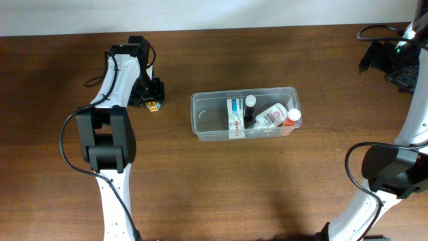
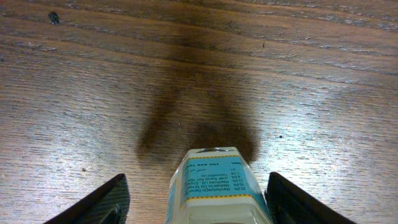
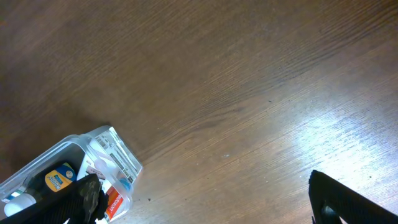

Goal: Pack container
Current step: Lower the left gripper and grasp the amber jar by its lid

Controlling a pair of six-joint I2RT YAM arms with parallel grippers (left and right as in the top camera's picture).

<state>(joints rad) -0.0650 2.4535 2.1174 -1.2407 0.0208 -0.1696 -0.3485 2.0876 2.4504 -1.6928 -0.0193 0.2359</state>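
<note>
- Overhead: the container (image 1: 244,132) sits mid-table (image 1: 200,194), long side running left-right, open top up.
- Inside it, left to right: a white-and-teal carton (image 1: 234,117), a black-capped bottle (image 1: 249,106), a white bottle with red label (image 1: 270,117) lying tilted, and a white-capped orange bottle (image 1: 293,118) at the right end. All are packed close; exact contacts can't be told.
- Left gripper (image 1: 153,98) is left of the container and apart from it, over a small blue-labelled item (image 1: 154,106) on the wood.
- Left wrist: left gripper (image 2: 198,180) has its fingers (image 2: 99,202) spread, with the small blue-labelled item (image 2: 217,186) standing between them. There is a clear gap on one side. The other finger is just beside the item, contact not clear. No squeeze on it.
- The item casts a dark shadow ahead of it on the table (image 2: 74,93).
- Right wrist: right gripper (image 3: 204,186) has its fingers (image 3: 348,199) wide apart with bare table (image 3: 217,74) between them and nothing held.
- The container (image 3: 121,158) corner shows at the lower left of that view, next to one finger.
- Overhead: right gripper (image 1: 378,57) is at the far right top corner, well apart from the container.
</note>
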